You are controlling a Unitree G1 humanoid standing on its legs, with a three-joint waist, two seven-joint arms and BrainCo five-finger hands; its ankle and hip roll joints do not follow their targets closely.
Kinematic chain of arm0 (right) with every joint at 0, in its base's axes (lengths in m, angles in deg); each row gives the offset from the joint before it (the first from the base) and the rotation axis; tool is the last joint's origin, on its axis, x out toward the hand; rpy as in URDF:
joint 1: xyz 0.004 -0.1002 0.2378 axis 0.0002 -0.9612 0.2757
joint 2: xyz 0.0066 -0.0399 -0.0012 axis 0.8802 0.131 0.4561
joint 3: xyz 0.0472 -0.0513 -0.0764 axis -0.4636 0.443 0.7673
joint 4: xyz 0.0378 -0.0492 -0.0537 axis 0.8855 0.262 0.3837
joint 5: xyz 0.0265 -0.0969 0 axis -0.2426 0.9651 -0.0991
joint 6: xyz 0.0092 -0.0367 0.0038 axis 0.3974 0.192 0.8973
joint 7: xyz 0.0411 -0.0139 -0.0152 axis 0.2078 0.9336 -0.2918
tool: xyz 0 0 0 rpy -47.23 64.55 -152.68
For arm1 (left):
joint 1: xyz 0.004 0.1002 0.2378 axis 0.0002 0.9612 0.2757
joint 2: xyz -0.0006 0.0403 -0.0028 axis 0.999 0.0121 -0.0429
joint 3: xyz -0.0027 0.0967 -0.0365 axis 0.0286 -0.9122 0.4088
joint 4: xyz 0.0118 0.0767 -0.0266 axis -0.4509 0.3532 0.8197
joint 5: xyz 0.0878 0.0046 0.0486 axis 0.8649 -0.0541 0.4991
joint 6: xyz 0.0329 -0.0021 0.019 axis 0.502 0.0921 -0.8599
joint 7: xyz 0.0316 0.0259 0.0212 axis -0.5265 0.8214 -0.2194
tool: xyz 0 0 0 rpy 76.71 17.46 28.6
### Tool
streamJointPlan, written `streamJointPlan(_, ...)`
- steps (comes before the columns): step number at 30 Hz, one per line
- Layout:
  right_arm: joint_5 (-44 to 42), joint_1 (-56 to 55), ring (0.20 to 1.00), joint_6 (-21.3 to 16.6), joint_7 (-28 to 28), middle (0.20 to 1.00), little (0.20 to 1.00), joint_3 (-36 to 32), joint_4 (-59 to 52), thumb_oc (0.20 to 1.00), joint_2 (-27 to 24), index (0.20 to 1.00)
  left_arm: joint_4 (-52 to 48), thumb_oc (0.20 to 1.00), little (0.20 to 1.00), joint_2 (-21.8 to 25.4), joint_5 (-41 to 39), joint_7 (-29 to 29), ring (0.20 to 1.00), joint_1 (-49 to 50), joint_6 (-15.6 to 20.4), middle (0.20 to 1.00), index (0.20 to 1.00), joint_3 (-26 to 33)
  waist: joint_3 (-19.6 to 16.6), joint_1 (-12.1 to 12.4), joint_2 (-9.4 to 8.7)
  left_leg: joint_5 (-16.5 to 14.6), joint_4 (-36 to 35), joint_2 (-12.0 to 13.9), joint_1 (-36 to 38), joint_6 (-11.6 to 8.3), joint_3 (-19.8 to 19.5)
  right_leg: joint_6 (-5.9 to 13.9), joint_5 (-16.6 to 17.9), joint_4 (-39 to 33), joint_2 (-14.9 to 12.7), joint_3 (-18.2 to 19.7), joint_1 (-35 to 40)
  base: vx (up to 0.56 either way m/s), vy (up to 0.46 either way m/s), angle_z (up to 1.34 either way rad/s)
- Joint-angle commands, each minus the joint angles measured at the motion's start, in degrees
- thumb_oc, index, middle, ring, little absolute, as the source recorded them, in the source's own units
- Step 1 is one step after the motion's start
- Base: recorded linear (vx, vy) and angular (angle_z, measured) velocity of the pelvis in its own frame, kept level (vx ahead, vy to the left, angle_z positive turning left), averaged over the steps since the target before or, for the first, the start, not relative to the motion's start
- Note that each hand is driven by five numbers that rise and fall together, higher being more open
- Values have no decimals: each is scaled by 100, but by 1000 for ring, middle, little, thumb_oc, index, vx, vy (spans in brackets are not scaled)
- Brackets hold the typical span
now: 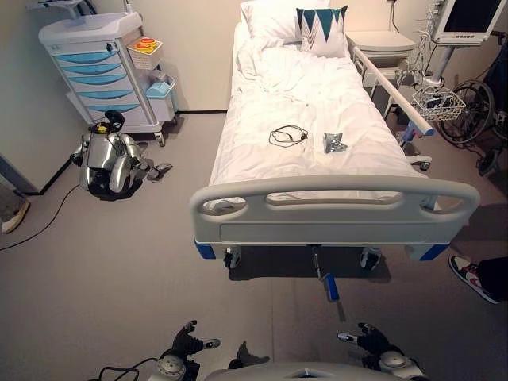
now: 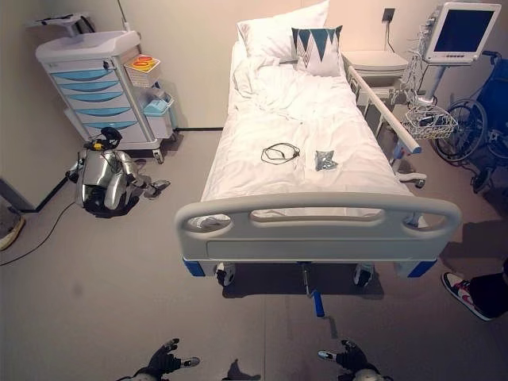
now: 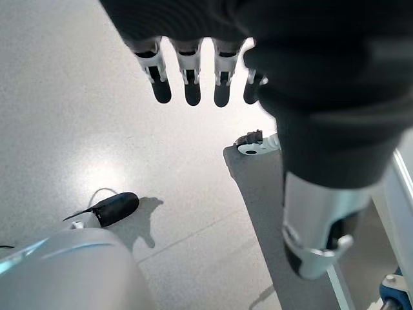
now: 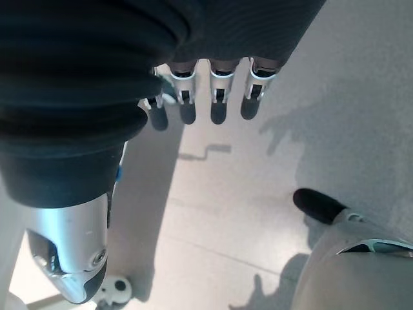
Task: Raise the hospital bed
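1. Your hospital bed (image 1: 317, 103) stands straight ahead, its grey footboard (image 1: 333, 208) facing you across a strip of bare floor
2. Under the footboard, at the middle, a crank (image 1: 325, 278) with a blue handle sticks out towards you, low over the floor
3. Your left hand (image 1: 189, 341) hangs low at the near edge, well short of the bed; its fingers (image 3: 187, 71) are straight and relaxed and hold nothing
4. Your right hand (image 1: 367, 339) hangs the same way on the other side, nearest the crank but apart from it; its fingers (image 4: 216, 90) are also straight and empty
5. On the white sheet lie a coiled black cable (image 1: 287, 136) and, just beside it, a small crumpled silver packet (image 1: 334, 143); a patterned cushion (image 1: 321, 30) leans at the head end
6. To your left a drawer cart (image 1: 99, 71) stands against the wall, with a silver robot dog (image 1: 111, 161) on the floor before it
7. To your right are a monitor (image 1: 470, 20) on a stand, a wire basket (image 1: 437, 103), and a person's shoe (image 1: 468, 278)
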Motion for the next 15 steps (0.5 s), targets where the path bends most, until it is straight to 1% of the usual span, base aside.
streamJointPlan(1,-322,441,1000,-64,49,1000,1000,-135,411,1000,145,1000,349,1000,1000,-45,-283,181,1000,-408,85,1000,1000,137,301,23,-466,-465,115,-35,312,-36,-100,405,644,-293,-500,105,219,-106,-75,26)
streamJointPlan(6,-325,454,1000,-48,34,1000,1000,-144,435,1000,139,1000,418,1000,1000,-68,-345,166,1000,-399,78,1000,1000,169,306,17,-466,-478,132,-36,304,-29,-96,409,638,-284,-506,127,207,-21,-15,5)
streamJointPlan(11,-264,509,1000,-29,53,1000,1000,-131,441,1000,100,1000,377,1000,1000,-70,-281,139,1000,-411,72,1000,1000,122,328,65,-459,-489,164,-51,278,-14,-126,417,630,-244,-522,94,189,0,0,0)
streamJointPlan(15,-625,599,1000,-59,93,1000,1000,-330,410,1000,52,1000,257,1000,1000,-36,-340,21,1000,-445,93,1000,1000,173,380,77,-456,-481,171,-51,254,-16,-132,415,622,-214,-519,100,152,0,0,0)
